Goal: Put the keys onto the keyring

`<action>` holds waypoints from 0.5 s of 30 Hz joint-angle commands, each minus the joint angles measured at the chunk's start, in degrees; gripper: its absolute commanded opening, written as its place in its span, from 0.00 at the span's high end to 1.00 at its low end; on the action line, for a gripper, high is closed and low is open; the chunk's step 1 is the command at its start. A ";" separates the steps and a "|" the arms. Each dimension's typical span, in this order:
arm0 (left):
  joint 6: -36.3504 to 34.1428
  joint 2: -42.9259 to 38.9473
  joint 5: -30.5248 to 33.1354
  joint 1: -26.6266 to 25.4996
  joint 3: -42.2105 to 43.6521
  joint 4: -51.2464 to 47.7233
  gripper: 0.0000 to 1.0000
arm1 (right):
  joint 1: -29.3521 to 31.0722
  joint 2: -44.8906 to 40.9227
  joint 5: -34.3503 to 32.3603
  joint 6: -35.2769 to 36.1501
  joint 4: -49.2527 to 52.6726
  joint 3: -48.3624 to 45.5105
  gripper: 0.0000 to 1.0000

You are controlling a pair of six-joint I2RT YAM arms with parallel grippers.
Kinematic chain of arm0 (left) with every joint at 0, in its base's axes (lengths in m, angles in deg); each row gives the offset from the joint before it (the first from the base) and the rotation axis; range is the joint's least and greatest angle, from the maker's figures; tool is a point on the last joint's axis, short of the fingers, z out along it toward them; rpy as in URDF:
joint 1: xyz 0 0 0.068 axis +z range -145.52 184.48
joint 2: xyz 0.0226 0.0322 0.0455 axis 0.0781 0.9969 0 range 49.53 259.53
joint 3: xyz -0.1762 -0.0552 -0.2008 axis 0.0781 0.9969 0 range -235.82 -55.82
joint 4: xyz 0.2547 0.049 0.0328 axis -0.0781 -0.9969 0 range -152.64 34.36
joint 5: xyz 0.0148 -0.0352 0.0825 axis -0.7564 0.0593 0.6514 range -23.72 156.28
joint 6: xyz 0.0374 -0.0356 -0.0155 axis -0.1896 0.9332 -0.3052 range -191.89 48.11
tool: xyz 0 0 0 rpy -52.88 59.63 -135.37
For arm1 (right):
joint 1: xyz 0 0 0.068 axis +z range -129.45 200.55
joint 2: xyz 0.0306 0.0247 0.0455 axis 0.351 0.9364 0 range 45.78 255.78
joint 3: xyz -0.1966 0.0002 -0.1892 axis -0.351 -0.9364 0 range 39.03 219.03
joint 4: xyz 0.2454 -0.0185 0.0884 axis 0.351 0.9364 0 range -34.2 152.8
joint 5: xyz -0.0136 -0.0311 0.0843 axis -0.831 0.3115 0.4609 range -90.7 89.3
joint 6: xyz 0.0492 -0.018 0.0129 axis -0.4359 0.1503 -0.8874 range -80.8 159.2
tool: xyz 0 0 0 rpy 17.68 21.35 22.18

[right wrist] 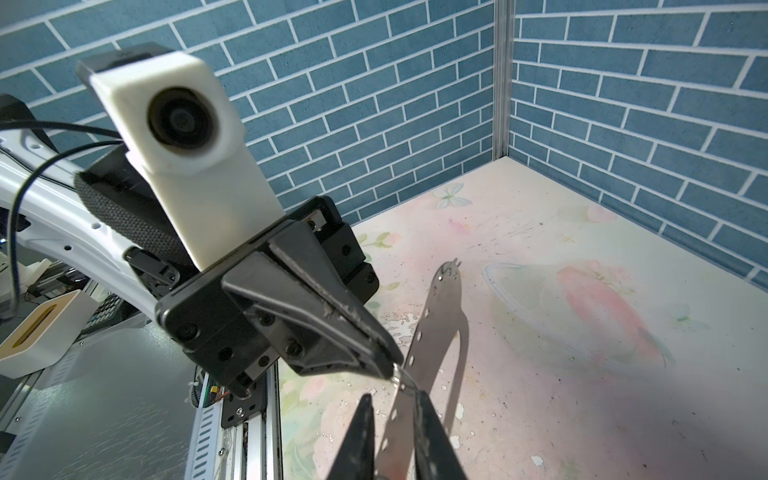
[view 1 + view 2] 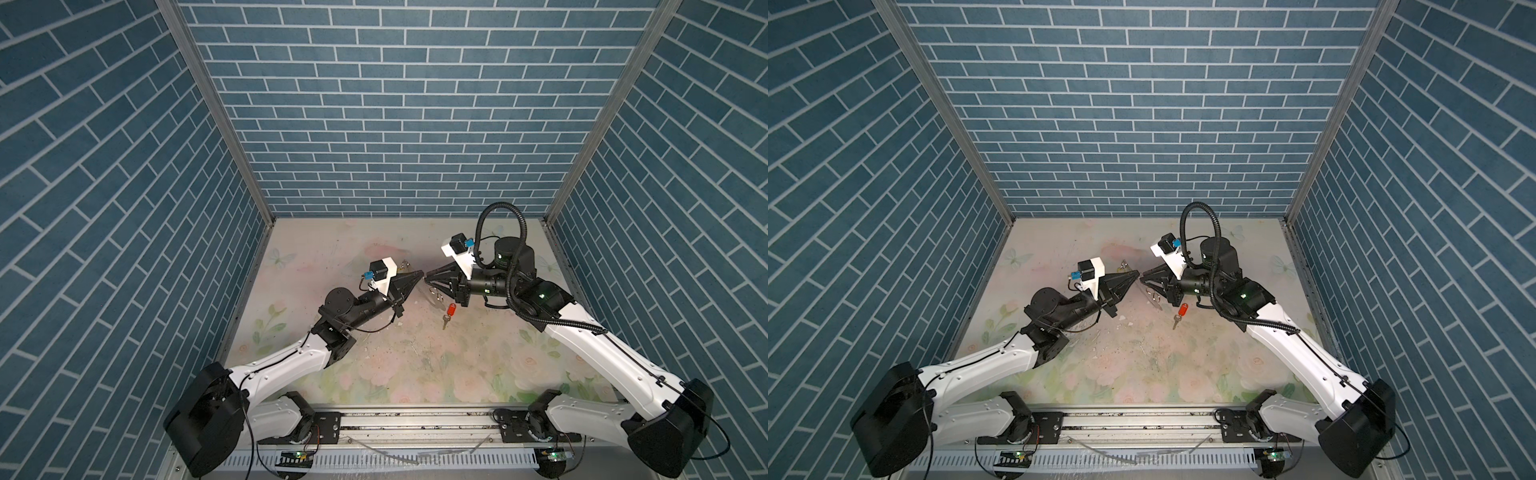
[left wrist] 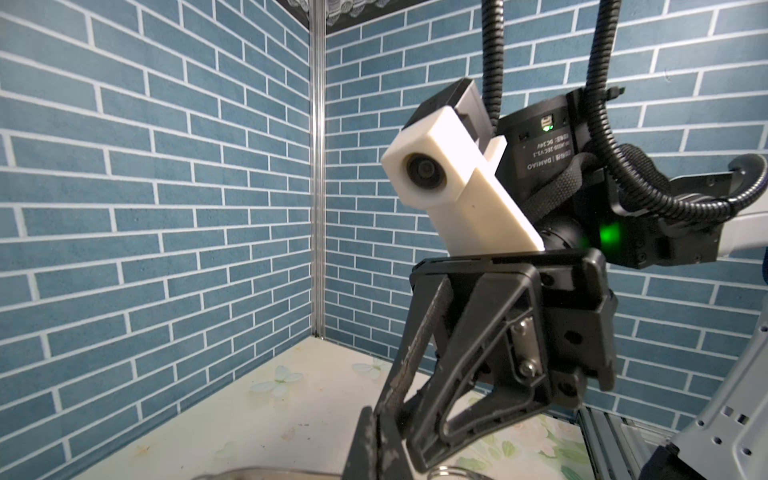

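Note:
The keyring (image 1: 441,320) is a flat grey strap with a row of small bright dots, slanting above the table over its own shadow. Its far end (image 2: 405,264) shows in both top views behind the left gripper (image 2: 420,274). The left gripper (image 1: 390,360) is shut on a thin shiny ring at the strap's edge. My right gripper (image 1: 392,399) faces it tip to tip, its jaws a little apart with the strap between them. One key with a red tag (image 2: 451,310) lies on the table near the right gripper (image 2: 1143,277). A few silver rings (image 2: 436,296) sit under that gripper.
Blue brick walls close in the back and both sides. The floral table top (image 2: 374,365) runs forward to a metal rail (image 2: 415,419) that carries both arm bases. A black cable hose (image 2: 519,224) loops above the right arm. A white box (image 1: 41,328) stands beyond the rail.

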 commanded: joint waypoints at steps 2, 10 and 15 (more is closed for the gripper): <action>1.59 2.13 0.63 -0.25 2.62 15.59 1.00 | -0.21 -1.38 -0.62 -1.54 -2.38 -1.72 0.84; 0.49 5.70 -0.10 -0.26 1.67 21.29 1.00 | -0.59 -2.00 -1.79 -3.17 -4.12 -1.54 0.84; 0.54 6.33 -1.99 -0.25 0.01 21.29 1.00 | -0.78 -1.31 -1.02 -4.46 -6.95 -1.52 0.83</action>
